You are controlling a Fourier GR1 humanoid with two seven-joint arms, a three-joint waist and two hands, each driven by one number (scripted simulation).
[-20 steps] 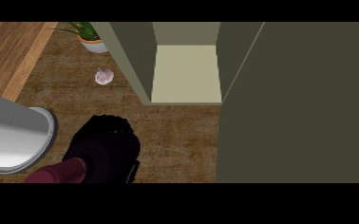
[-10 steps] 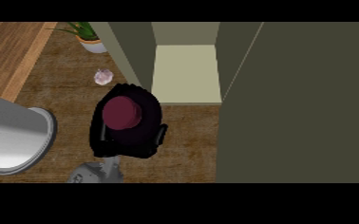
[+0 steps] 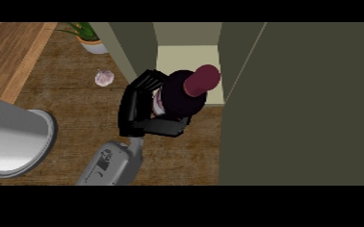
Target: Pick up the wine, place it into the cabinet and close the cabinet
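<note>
Wine (image 3: 193, 87) is picked up: the left hand (image 3: 136, 110) has its fingers curled round it, right at the front of the open cabinet (image 3: 186, 58). Putting it inside and shutting the door (image 3: 298, 101) are left. The hand hides its lower part, and the right hand does not show.
</note>
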